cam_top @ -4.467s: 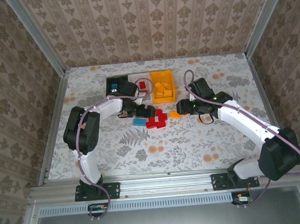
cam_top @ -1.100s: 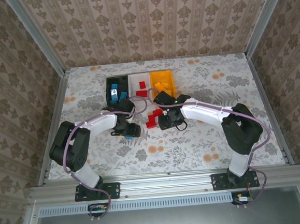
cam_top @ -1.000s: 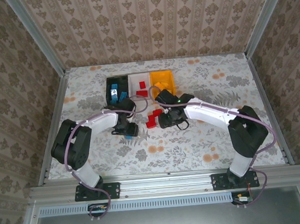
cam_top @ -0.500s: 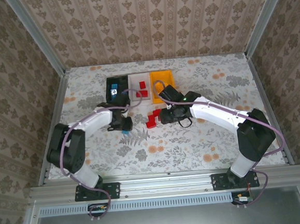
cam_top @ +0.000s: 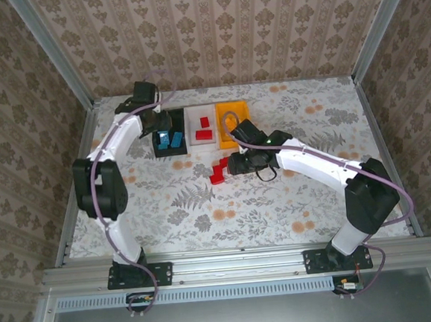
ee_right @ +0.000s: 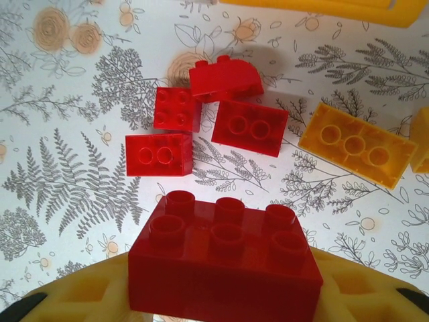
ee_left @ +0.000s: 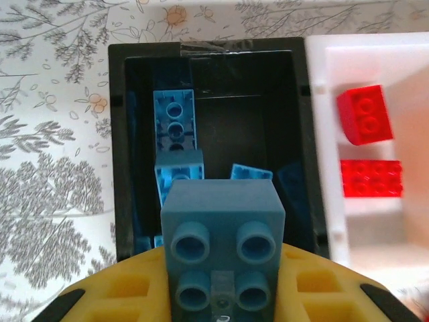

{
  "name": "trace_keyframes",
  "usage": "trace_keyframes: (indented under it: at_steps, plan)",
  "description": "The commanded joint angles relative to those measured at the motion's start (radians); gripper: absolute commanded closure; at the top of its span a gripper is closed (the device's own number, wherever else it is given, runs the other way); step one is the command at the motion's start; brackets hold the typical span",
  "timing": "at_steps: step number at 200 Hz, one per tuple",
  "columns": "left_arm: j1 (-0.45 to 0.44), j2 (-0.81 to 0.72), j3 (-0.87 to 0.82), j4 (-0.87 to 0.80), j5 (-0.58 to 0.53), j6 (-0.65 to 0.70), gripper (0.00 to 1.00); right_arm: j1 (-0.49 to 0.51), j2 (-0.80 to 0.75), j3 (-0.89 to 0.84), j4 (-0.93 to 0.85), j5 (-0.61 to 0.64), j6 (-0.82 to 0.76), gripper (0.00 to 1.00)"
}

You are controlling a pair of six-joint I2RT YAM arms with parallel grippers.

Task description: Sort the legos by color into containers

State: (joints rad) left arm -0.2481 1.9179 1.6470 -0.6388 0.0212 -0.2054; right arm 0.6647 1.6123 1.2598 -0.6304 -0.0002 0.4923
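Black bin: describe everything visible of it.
The black bin is a small open-topped rectangular container of glossy black plastic, standing upright on the floral table cover at the left end of the row. Its right wall sits against the white bin. A strip of clear tape crosses its far rim. Several blue bricks lie jumbled inside. The left gripper holds another blue brick above it.

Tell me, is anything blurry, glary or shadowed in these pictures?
Left wrist view: the white bin is washed out by glare, the black bin dim inside, the held blue brick slightly soft. Right wrist view: crisp, loose red bricks cast faint shadows. Top external view: evenly lit.
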Motion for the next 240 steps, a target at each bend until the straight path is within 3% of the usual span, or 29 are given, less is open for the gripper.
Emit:
trace_keyframes:
  at_steps: [1, 32, 75, 115, 145, 194, 240]
  plan:
    - [0.007, 0.074, 0.094, -0.059, -0.001, 0.050, 0.81, -0.011, -0.037, -0.030, 0.006, 0.001, -0.026, 0.64]
    - [0.008, 0.187, 0.186, -0.089, 0.015, 0.064, 0.81, -0.019, -0.022, -0.031, 0.003, 0.002, -0.032, 0.64]
    - [0.010, 0.236, 0.227, -0.107, 0.051, 0.053, 0.53, -0.022, -0.010, -0.017, 0.001, 0.001, -0.024, 0.64]
    - [0.010, 0.110, 0.152, -0.107, 0.088, 0.030, 0.23, -0.022, 0.000, 0.013, 0.023, -0.019, -0.005, 0.64]
    - [0.015, -0.136, -0.037, -0.063, 0.110, 0.001, 0.00, -0.022, 0.060, 0.123, 0.047, -0.016, -0.030, 0.64]
    - [0.020, -0.679, -0.473, -0.004, 0.089, 0.031, 0.00, -0.023, 0.292, 0.435, 0.061, 0.060, -0.140, 0.64]
    - [0.035, -1.205, -0.837, 0.066, 0.101, 0.213, 0.00, -0.026, 0.573, 0.755, 0.062, 0.131, -0.186, 0.64]
